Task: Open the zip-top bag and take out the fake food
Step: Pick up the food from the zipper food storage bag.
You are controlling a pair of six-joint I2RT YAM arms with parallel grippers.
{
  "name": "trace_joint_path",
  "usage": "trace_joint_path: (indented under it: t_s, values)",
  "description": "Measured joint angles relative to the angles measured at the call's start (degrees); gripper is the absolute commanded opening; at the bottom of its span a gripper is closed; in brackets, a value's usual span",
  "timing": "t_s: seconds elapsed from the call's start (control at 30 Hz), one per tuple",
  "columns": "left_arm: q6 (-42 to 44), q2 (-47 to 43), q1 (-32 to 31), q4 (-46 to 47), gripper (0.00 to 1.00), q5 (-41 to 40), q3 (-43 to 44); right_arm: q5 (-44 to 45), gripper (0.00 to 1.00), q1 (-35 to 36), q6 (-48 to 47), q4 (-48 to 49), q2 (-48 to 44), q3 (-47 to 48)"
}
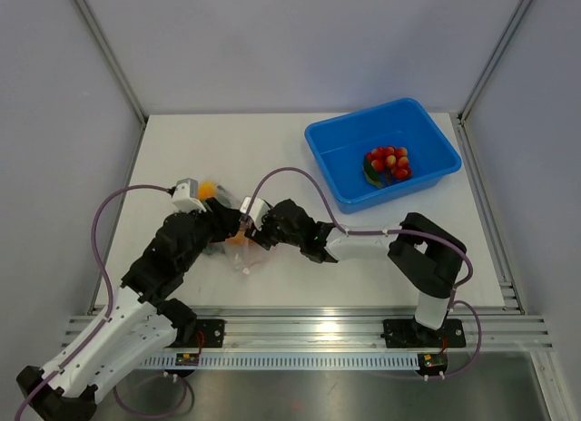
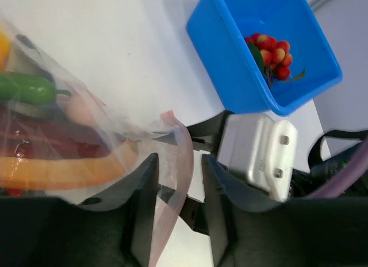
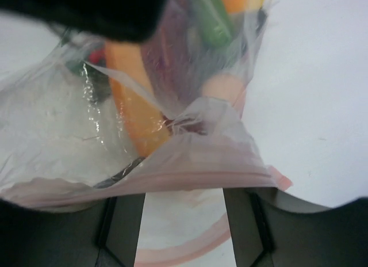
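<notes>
Two claws meet at the mouth of the zip-top bag [image 1: 243,256]. The left claw [image 2: 179,161] is released, its jaws apart with the pinkish zip strip [image 2: 186,155] hanging slack between them. The right claw [image 3: 184,205] is likewise spread and clamps nothing, its tips hidden under the bag's upper lip. The lips look parted, probably so the mouth can be pulled wide. Inside the bag lies the fake food [image 3: 135,106], an orange wedge and a green piece among it. The bag rests on the worktop [image 1: 227,149] between the arms. Well to the right, a blue bin [image 1: 436,131] holds a tomato cluster [image 1: 390,162]; it is likely the drop-off.
</notes>
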Motion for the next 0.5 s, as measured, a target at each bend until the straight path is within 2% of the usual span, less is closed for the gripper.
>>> trace_joint_path:
  t_s: [0.1, 0.2, 0.4, 0.5]
  values:
    - [0.28, 0.7, 0.61, -0.92, 0.86, -3.45, 0.2, 1.62, 0.6, -0.09, 1.66, 0.26, -0.92, -0.2]
    - [0.17, 1.11, 0.66, -1.68, 0.96, -6.14, 0.68, 2.32, 0.6, -0.24, 2.84, 0.2, -1.25, -0.17]
    - [-0.31, 5.44, -0.17, -4.31, 0.99, -11.69, 3.72, 1.64, 0.61, -0.48, 4.02, -0.59, -1.25, -0.13]
    - [-1.88, 11.1, -0.37, -7.56, 0.99, -16.9, 7.06, 1.33, 0.61, -0.85, 4.63, -1.29, -1.22, -0.02]
